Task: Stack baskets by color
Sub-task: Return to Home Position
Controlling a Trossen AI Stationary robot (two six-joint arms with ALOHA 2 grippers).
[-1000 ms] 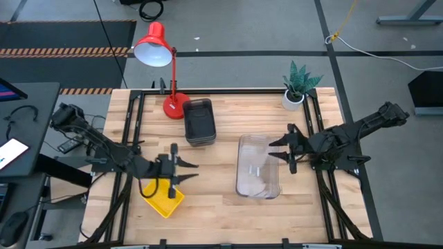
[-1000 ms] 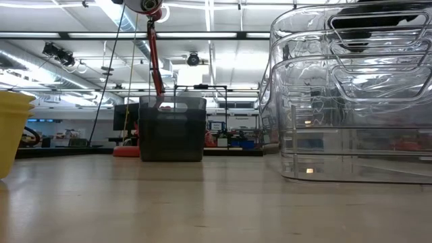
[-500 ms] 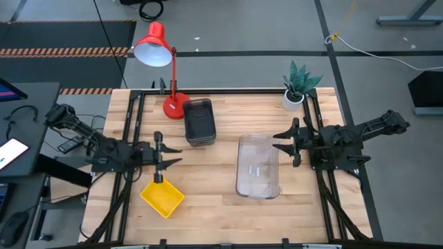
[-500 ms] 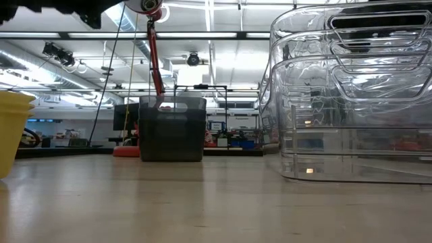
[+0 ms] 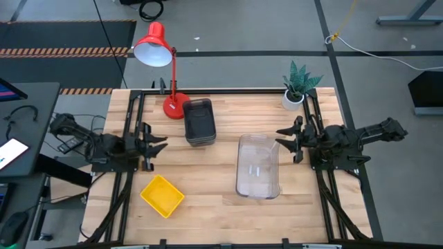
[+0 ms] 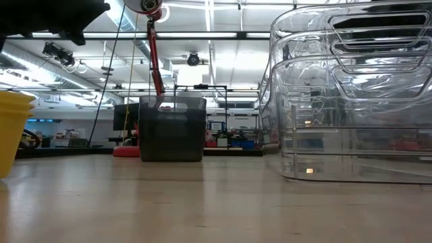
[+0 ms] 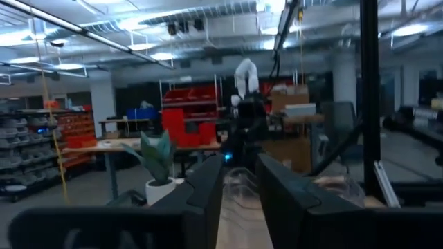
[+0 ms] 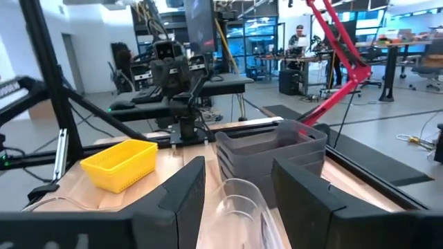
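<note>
Both claws are open and empty. Swinging home, the left claw could clip the grey baskets ahead of it, the right claw the clear baskets beside it.

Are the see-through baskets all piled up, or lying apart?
Piled up. The clear baskets sit nested in one stack, rims layered one above another. From above, only one clear pile shows.

Robotics lab, workshop-like — strip lights overhead, red parts bins stacked, workbenches beyond table.
</note>
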